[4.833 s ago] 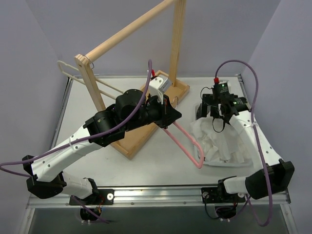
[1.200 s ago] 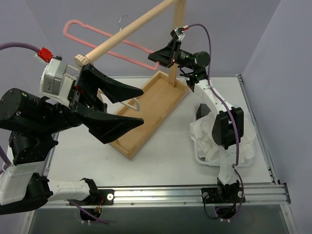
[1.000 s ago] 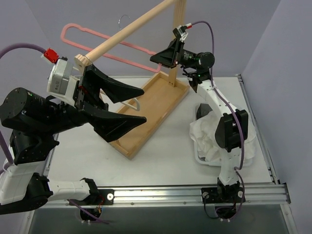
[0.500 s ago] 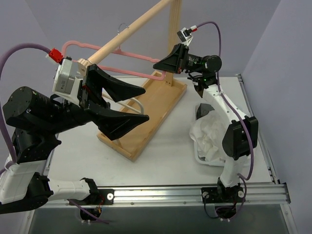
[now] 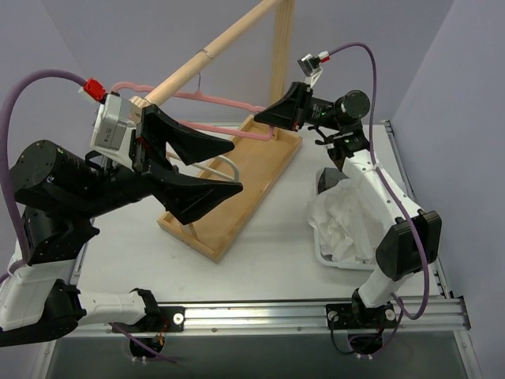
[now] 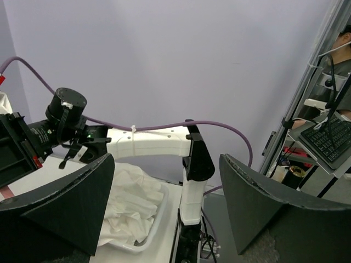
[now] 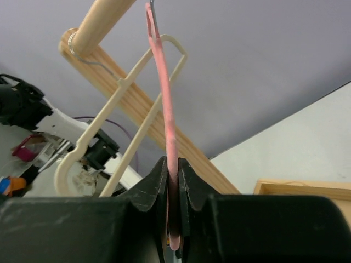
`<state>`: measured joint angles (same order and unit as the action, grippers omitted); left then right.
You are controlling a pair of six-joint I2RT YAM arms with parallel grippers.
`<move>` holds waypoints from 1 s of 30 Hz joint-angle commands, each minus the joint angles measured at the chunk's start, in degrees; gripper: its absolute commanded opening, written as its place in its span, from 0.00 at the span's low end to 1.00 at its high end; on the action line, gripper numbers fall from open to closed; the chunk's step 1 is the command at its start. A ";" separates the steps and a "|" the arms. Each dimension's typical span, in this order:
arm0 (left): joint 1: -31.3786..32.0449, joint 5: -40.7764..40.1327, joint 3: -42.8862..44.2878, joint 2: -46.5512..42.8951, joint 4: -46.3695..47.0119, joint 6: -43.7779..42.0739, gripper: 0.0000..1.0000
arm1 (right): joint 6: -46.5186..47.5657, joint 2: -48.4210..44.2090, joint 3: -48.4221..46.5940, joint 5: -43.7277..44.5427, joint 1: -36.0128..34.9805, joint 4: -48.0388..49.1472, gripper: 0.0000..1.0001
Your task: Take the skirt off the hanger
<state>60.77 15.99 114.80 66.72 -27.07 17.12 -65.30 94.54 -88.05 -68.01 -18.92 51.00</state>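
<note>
The white skirt (image 5: pixel 347 225) lies crumpled in a white tray (image 5: pixel 325 257) at the right, also in the left wrist view, skirt (image 6: pixel 129 205). The pink hanger (image 5: pixel 229 103) is bare and stretches along the wooden rail (image 5: pixel 229 35), its metal hook (image 5: pixel 199 79) close to the rail. My right gripper (image 5: pixel 272 118) is shut on the hanger's right end; in the right wrist view the pink bar (image 7: pixel 164 98) is pinched in the gripper (image 7: pixel 173 175). My left gripper (image 5: pixel 237 167) is raised high on the left, wide open and holding nothing, left gripper (image 6: pixel 167 203).
The wooden rack stands on a tray-like base (image 5: pixel 237 185) mid-table, with an upright post (image 5: pixel 280 47) at the back. A cream hanger (image 5: pixel 225 164) hangs from the rail, cream hanger (image 7: pixel 126 137). The tray sits near the table's right edge.
My right gripper has risen from over the tray, moved left and shut on the pink hanger by the rail. The left arm has risen and its gripper has opened.
</note>
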 commanded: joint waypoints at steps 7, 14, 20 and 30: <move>-0.30 -10.01 1.12 1.48 -7.03 -0.34 0.86 | 42.44 -2.69 -7.58 12.71 -1.65 -50.73 0.07; -0.48 -13.44 0.33 2.10 -9.31 -0.07 0.86 | 46.92 -2.96 -9.15 19.05 -1.74 -58.10 0.41; -0.48 -15.46 -0.02 3.24 -12.30 0.10 0.86 | 50.00 -2.70 -12.41 23.61 -1.82 -63.56 0.61; -0.48 -15.46 -1.95 4.03 -12.48 1.33 0.86 | 52.11 -9.97 -10.75 33.17 -2.70 -71.65 0.87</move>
<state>60.64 1.30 113.10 70.50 -39.70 17.54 -14.79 90.76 -98.35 -40.60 -21.10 -17.30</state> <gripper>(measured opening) 0.862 0.851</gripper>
